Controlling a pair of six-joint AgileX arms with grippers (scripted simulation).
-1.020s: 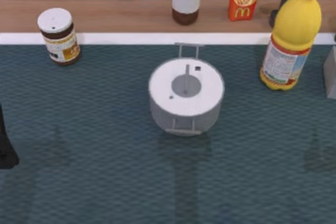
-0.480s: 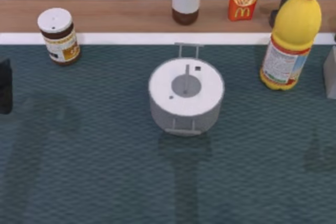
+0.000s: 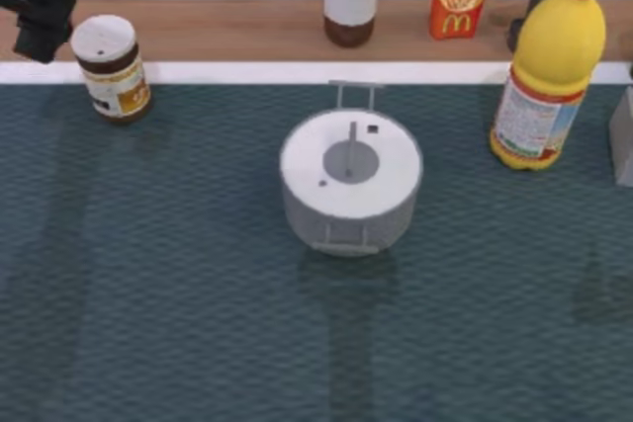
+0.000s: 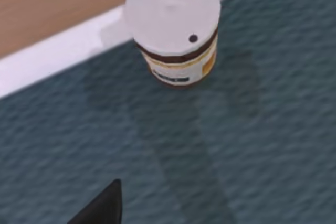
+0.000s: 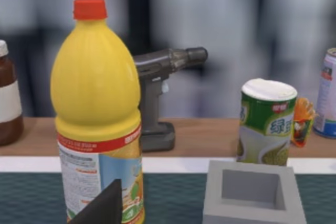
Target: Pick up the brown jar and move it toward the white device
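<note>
My left claw (image 3: 40,15) hangs just left of the brown jar (image 3: 111,68), can't tell if it's open. White device (image 3: 351,182) sits mid-table, well apart. Right claw's out of sight.

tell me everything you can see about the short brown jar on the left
The brown jar is short and dark brown, with a wide white lid bearing one small dark dot and a white-and-orange label around its body. It stands upright on the teal mat at the table's far left, right by the white strip edging the wooden ledge. Nothing grips it; the left tool sits just beside it, to its left.
</note>
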